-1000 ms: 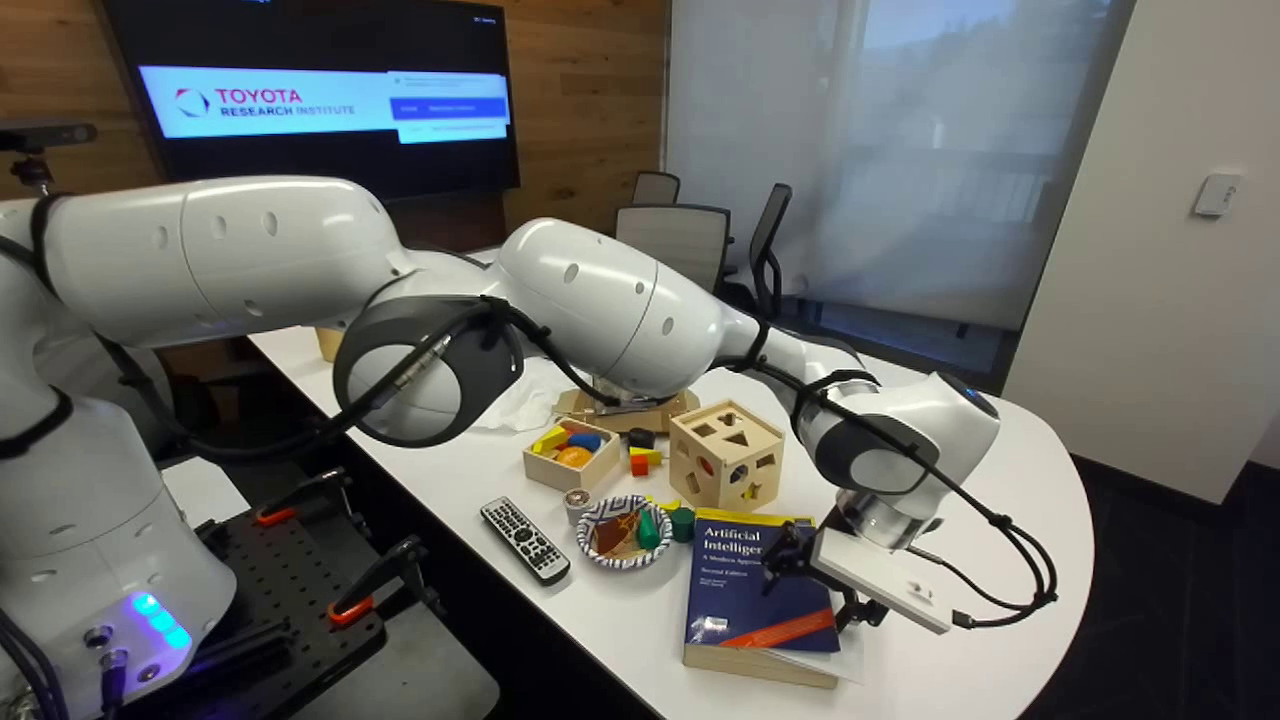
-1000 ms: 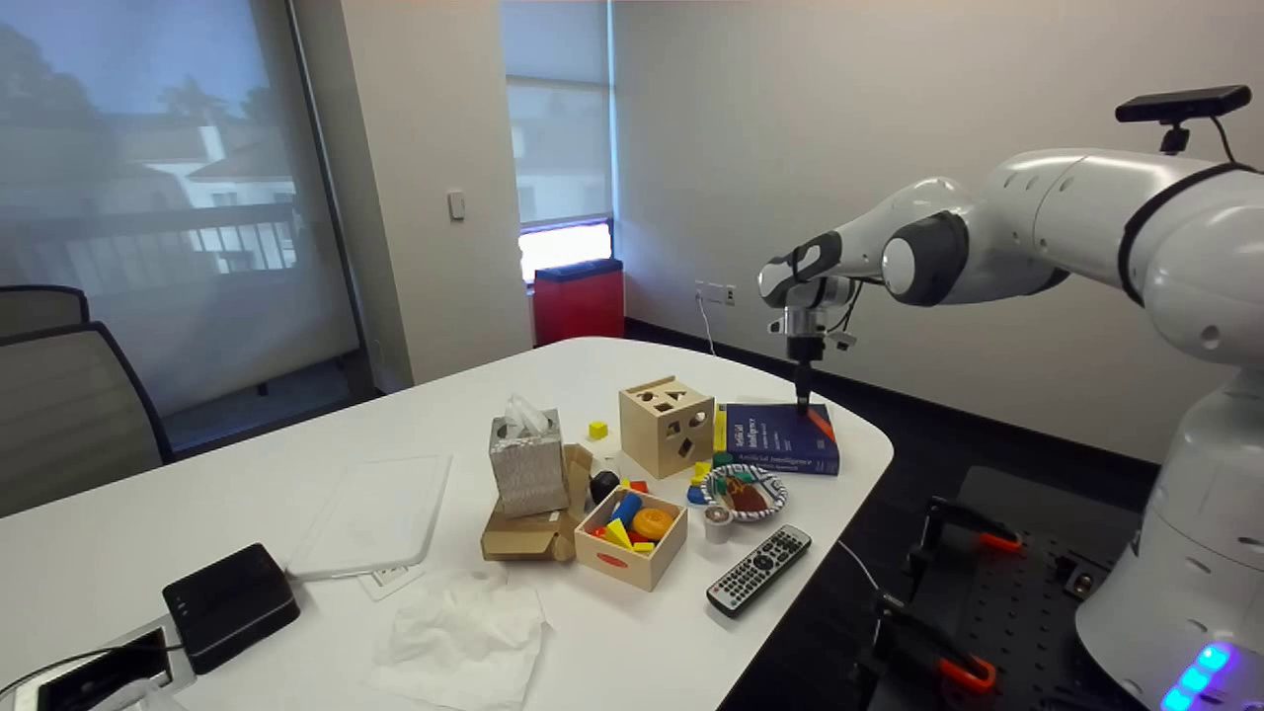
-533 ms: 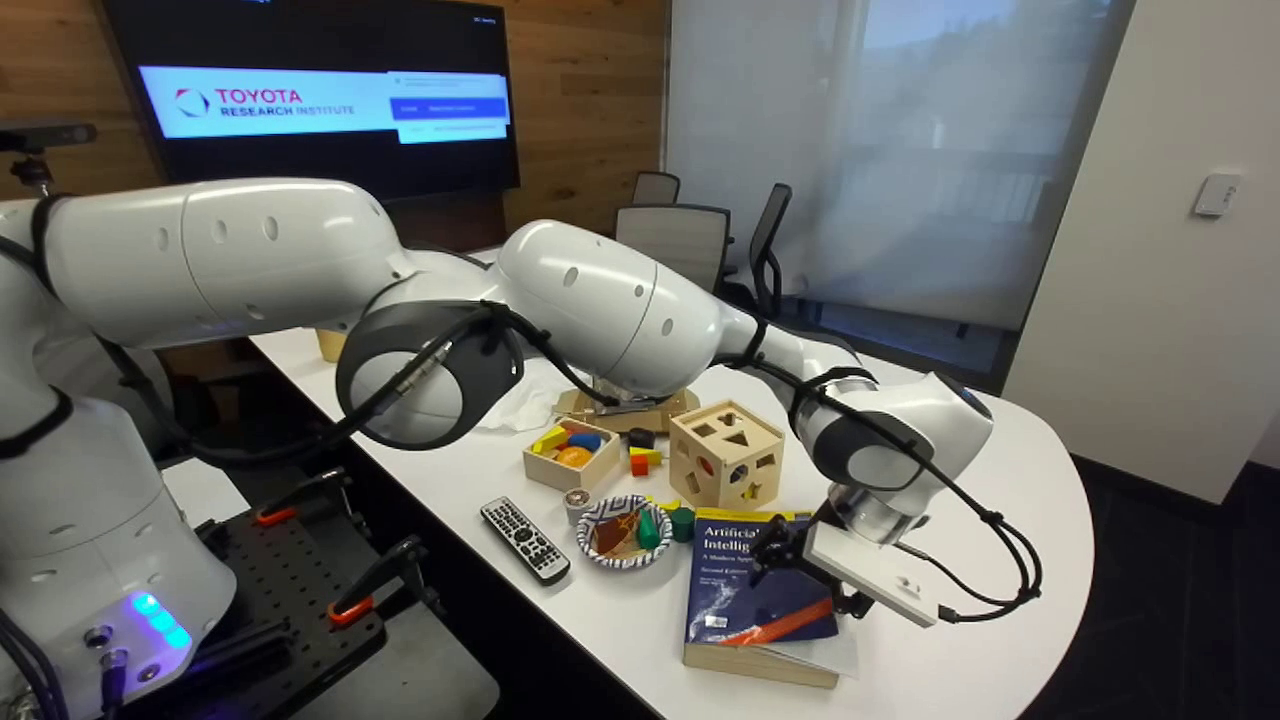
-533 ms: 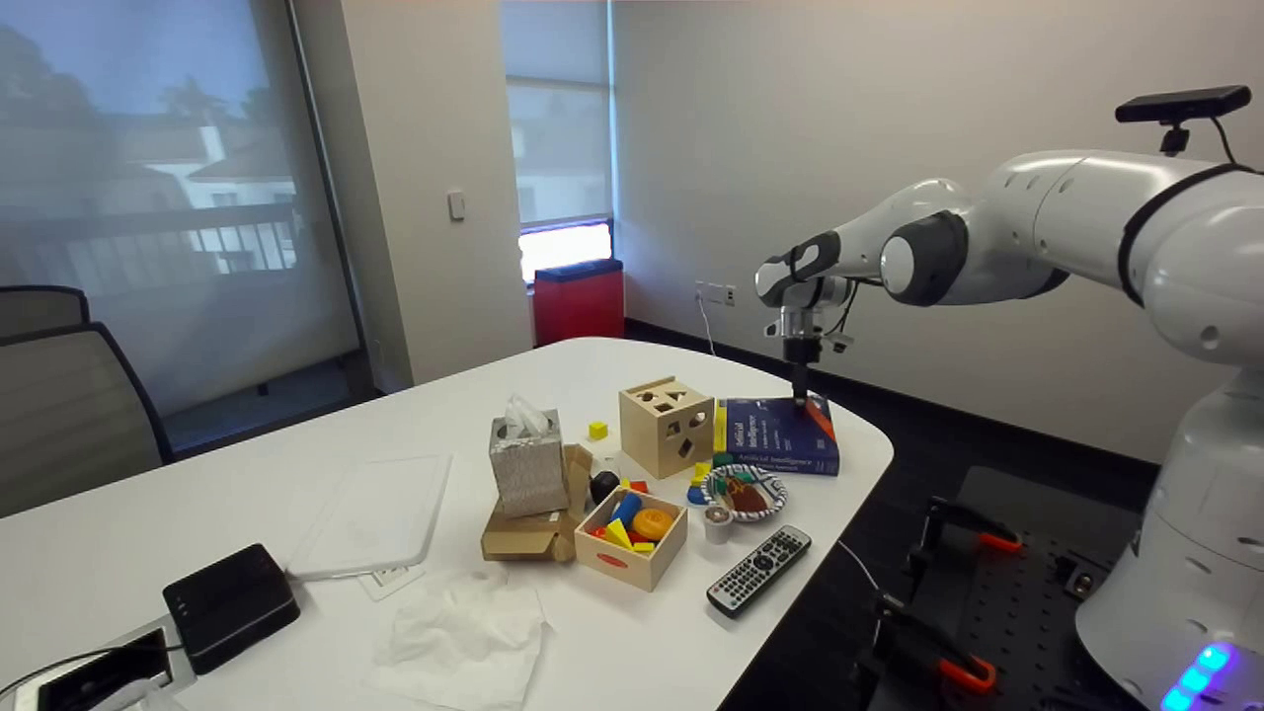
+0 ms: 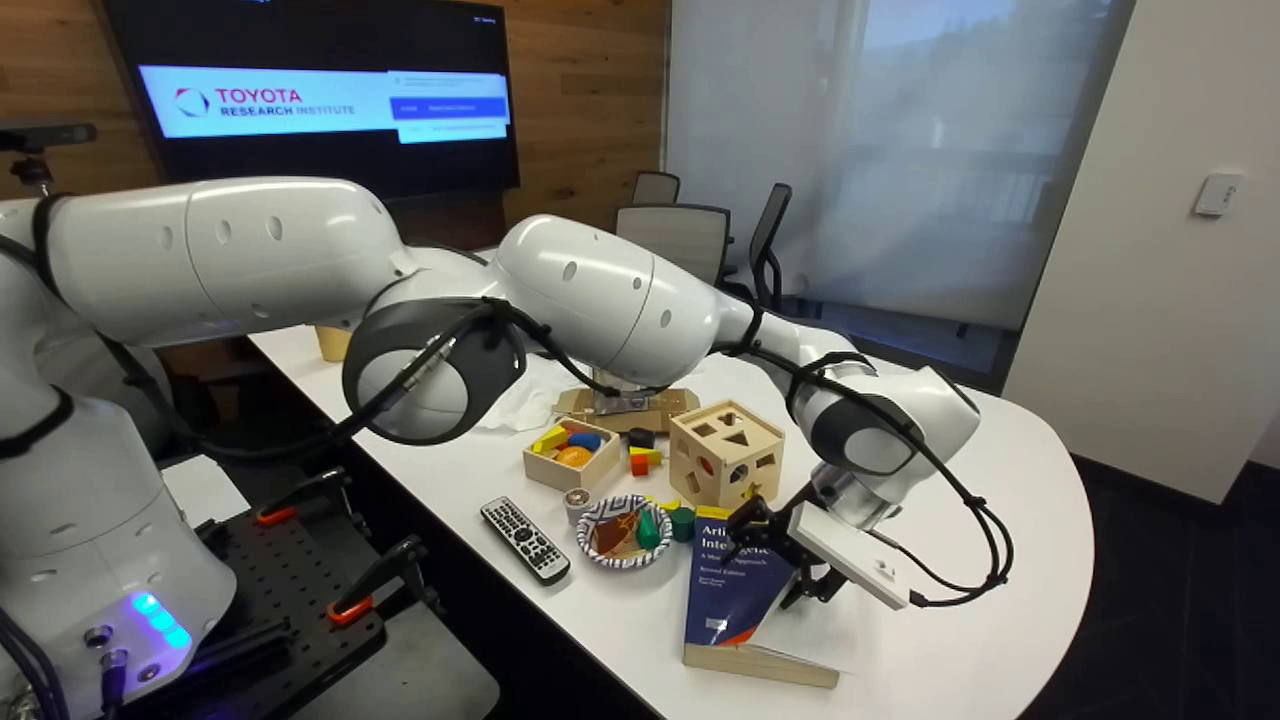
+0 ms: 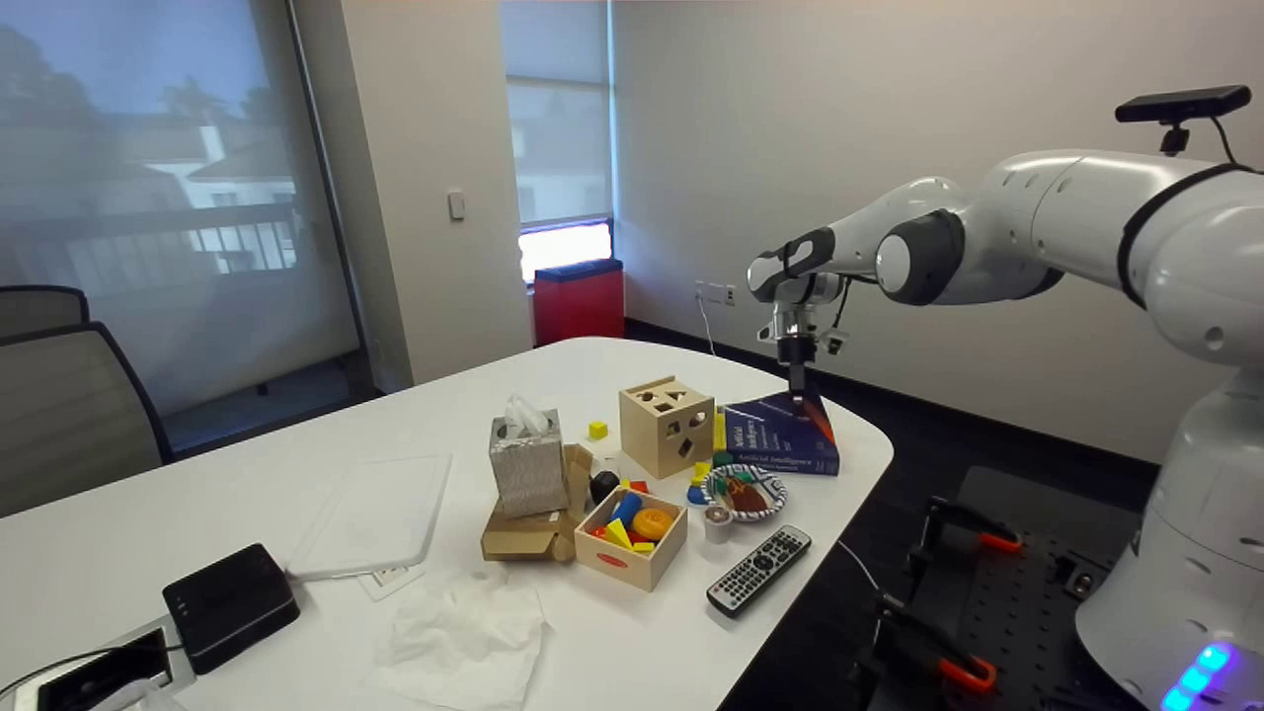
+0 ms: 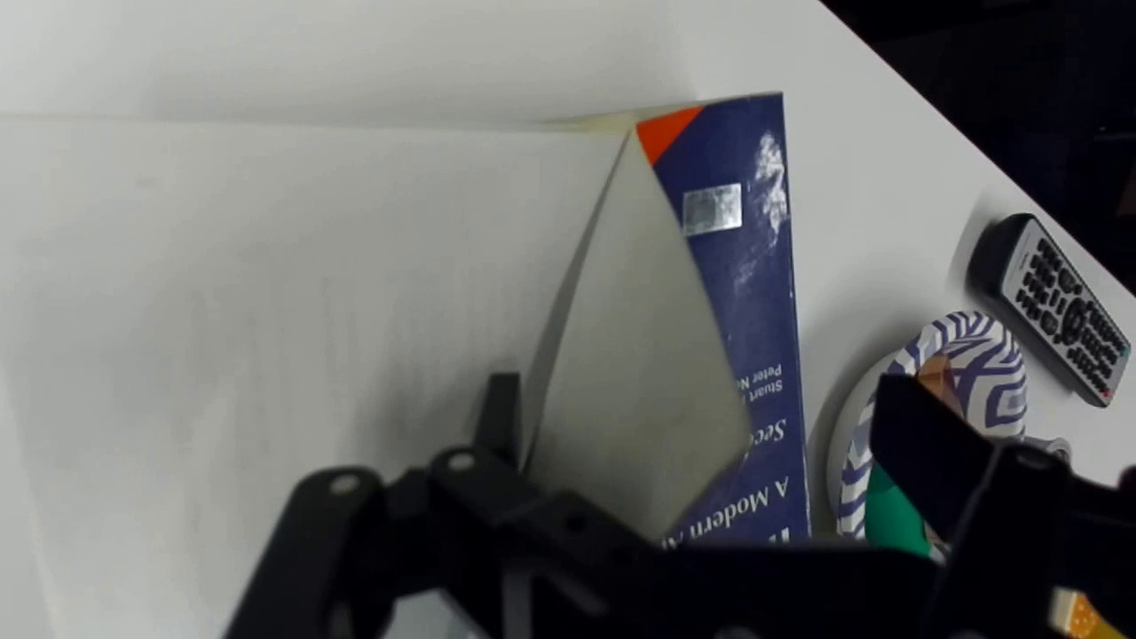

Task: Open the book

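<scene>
The book (image 5: 722, 595) has a dark blue cover and lies on the table; it also shows in an exterior view (image 6: 775, 439). Its front cover is partly lifted. In the wrist view, the cover's pale underside (image 7: 643, 355) curls over toward the blue cover (image 7: 754, 284), and a white page (image 7: 293, 248) lies bare beside it. My gripper (image 5: 765, 568) is open over the book. In the wrist view, the gripper (image 7: 698, 390) has one finger (image 7: 502, 413) at the lifted cover's page side and the other finger above the patterned bowl. Exact finger contact is hidden.
The patterned bowl (image 5: 625, 533) with blocks stands next to the book's spine side. The wooden shape-sorter cube (image 5: 727, 460) stands behind the book. A remote (image 5: 525, 540), a small cup (image 6: 718, 524) and a wooden tray of blocks (image 6: 632, 568) are nearby. The table edge runs close.
My gripper has moved toward the spine side, left in an exterior view. The cover, flat a second ago, is now raised along its free edge and folding over, baring a white page.
</scene>
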### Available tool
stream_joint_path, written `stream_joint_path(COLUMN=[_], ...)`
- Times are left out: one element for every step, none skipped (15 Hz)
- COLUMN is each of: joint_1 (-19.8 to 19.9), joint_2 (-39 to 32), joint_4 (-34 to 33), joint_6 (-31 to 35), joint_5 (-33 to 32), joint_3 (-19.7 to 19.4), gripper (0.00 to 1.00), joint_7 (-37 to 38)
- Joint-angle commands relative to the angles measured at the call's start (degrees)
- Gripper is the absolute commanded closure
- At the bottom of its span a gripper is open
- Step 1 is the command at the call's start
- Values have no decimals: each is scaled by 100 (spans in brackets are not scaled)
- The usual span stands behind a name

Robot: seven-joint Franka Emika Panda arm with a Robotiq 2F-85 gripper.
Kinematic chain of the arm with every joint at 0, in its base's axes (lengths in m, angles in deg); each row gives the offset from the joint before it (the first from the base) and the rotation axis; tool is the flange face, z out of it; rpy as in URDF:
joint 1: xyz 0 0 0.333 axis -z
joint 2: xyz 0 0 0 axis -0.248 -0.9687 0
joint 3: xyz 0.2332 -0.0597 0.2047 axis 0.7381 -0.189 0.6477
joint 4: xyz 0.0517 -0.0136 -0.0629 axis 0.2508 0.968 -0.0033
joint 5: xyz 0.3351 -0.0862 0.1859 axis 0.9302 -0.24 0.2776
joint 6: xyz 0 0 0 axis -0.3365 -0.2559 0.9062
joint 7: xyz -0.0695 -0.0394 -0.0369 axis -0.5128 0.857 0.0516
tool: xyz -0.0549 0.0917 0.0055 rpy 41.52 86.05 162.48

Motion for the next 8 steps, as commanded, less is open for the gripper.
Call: stream_joint_path(joint_1=[-66,-70,-76,-77,-77,-78,-88,-101], joint_2=[0,1,1,1,3,4,5,6], joint_4=[-191,-236,-311,-363,-430,-492,-555,-605], joint_6=[-242,-267,-328,-380,-491,-625,-781,-947], joint_5=[-47,-26,-7,9,20,23,18,8], joint_3=[89,122,160,207,260,299,325,345], gripper=[0,0,0,0,0,0,0,0], joint_7=[-26,-90,-157,-225,-333,-433,-526,-622])
